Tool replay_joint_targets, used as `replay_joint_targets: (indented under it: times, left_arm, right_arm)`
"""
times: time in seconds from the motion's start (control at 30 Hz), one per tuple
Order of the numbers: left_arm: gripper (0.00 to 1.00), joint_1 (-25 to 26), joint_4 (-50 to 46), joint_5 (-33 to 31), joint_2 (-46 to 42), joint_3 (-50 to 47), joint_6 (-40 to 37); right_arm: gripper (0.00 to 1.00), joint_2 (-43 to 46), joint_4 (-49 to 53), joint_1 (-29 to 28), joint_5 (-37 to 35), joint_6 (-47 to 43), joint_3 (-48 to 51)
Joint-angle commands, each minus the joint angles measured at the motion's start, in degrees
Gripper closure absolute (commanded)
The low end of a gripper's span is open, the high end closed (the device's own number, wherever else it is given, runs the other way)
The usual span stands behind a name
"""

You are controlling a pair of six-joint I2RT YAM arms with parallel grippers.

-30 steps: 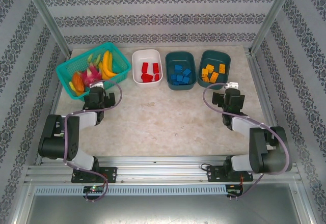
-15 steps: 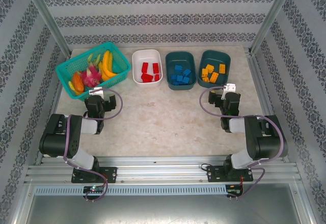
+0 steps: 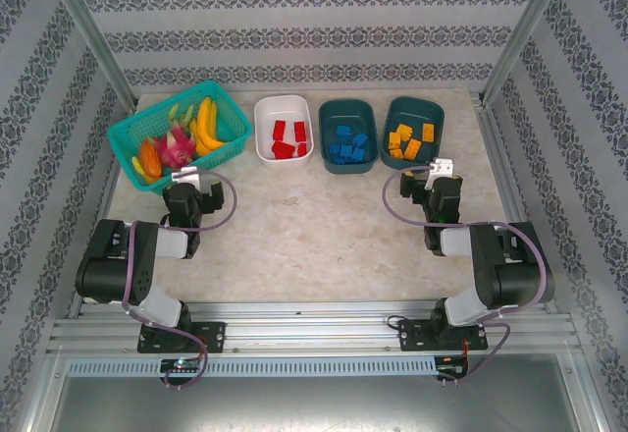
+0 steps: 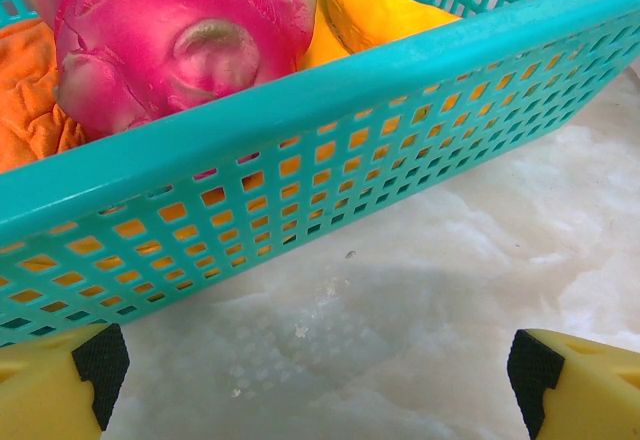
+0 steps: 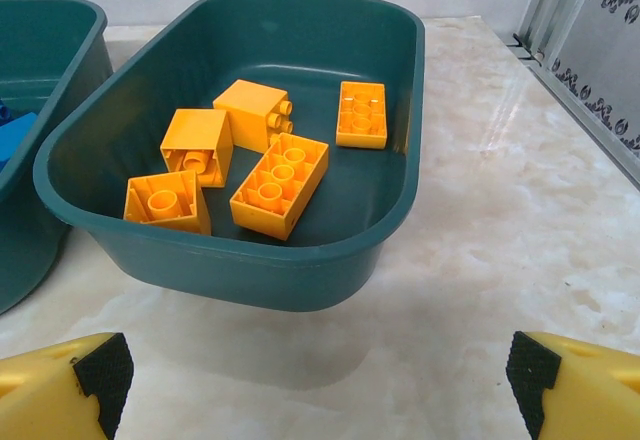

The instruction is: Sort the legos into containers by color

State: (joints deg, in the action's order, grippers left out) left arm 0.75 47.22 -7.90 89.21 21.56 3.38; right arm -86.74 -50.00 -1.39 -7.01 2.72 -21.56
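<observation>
Three containers stand in a row at the back. The white tub [image 3: 263, 128] holds red legos [image 3: 287, 138], the middle teal tub [image 3: 346, 108] blue legos [image 3: 348, 144], and the right teal tub [image 3: 413, 105] orange legos [image 3: 408, 139]. In the right wrist view several orange legos [image 5: 268, 165] lie in the teal tub [image 5: 230, 250], just beyond my right gripper [image 5: 315, 375], which is open and empty. My right gripper [image 3: 439, 170] sits just in front of that tub. My left gripper [image 4: 315, 375] [image 3: 187, 173] is open and empty over bare table in front of the basket.
A turquoise mesh basket [image 3: 126, 137] with toy fruit stands at the back left. Its wall [image 4: 320, 90] is close ahead of the left fingers, with a pink dragon fruit [image 4: 170, 40] inside. Metal frame posts and the table's right edge [image 5: 590, 110] bound the space.
Both arms have drawn back a little toward the near edge, and the right arm has folded at the elbow. Both grippers stayed open. The legos and tubs have not moved.
</observation>
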Motion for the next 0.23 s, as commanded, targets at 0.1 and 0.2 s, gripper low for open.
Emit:
replay_joint_targets:
  times: [0.1, 0.2]
  left_arm:
    - [0.00, 0.1, 2.5, 0.5, 0.2, 0.9, -1.0]
    - [0.00, 0.1, 2.4, 0.5, 0.1, 0.9, -1.0]
  right_arm:
    - [0.02, 0.2, -1.2, -0.4, 2.3, -1.1, -0.6]
    - [0.02, 0.3, -1.6, -0.3, 2.5, -1.1, -0.3]
